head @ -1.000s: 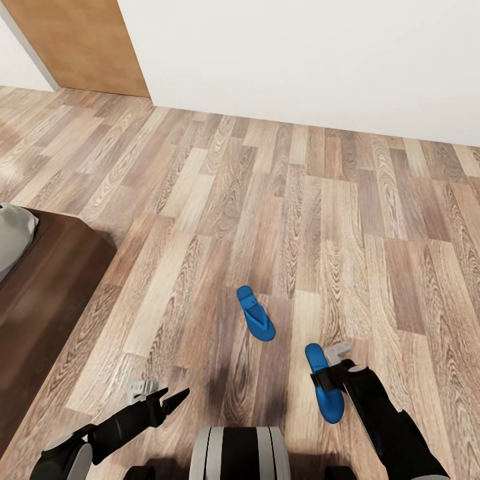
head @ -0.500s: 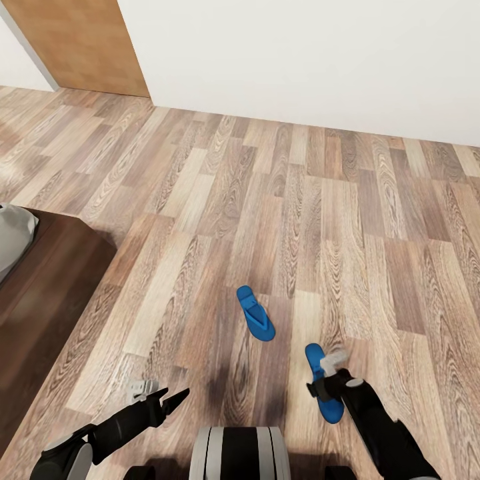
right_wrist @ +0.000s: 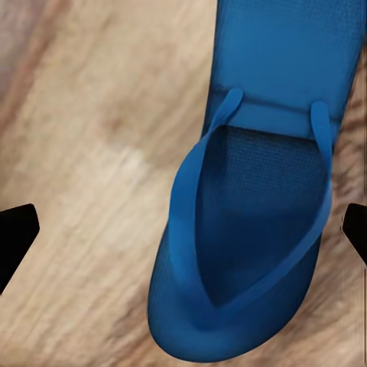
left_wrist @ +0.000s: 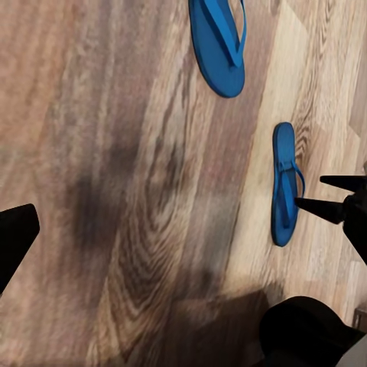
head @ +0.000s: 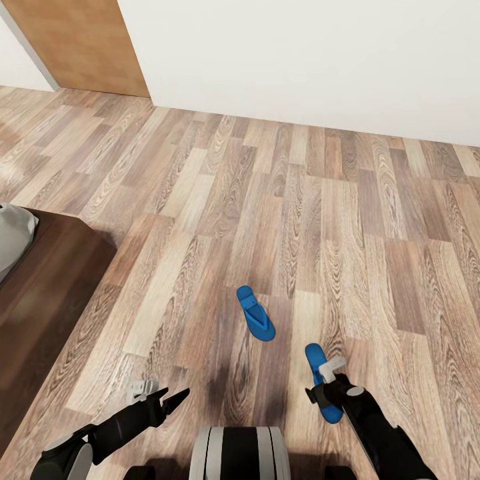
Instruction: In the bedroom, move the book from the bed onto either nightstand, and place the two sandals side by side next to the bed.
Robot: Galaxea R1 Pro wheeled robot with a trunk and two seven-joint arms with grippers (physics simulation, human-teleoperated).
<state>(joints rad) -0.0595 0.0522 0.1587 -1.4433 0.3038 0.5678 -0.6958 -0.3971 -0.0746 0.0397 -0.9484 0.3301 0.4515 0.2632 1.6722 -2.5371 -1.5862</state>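
The right gripper hung open directly over the near sandal; a shallow pinch risked slipping off its thin straps.

A home bedroom: a mixed brown wood-plank floor meets a plain white wall beside a wooden door, with a dark-framed bed and two blue sandals lying about.

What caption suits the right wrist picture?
Open right claw poised directly above a blue sandal on the wood floor.
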